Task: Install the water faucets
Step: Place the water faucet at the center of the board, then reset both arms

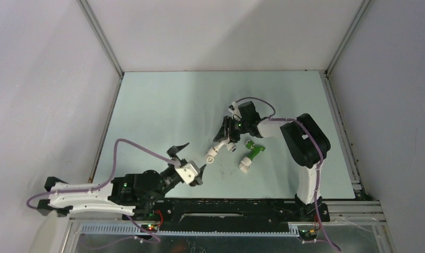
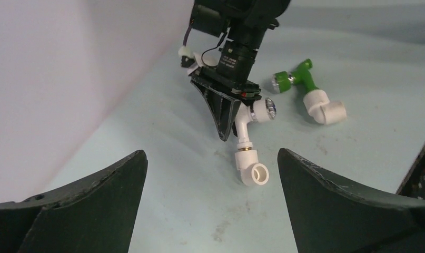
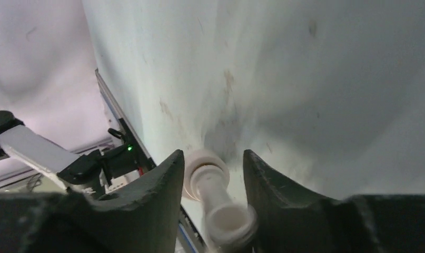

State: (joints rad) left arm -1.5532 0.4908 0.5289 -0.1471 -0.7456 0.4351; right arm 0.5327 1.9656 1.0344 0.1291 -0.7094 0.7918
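Straddling the white faucet (image 2: 245,126), which lies on the bench (image 1: 162,105) with its long axis aimed at the wide-open left hand (image 1: 194,156) nearby, the right hand (image 1: 224,143) stands narrow; whether it grips, I cannot tell

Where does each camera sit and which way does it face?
Top: above and behind the bases, looking down at the table; left claw, right claw and both arms show.
Left wrist: on the left arm, facing the right claw and green faucet; own open fingers frame it.
Right wrist: on the right arm, facing the left arm; own fingers flank the white faucet.
Shared: white faucet in all three.
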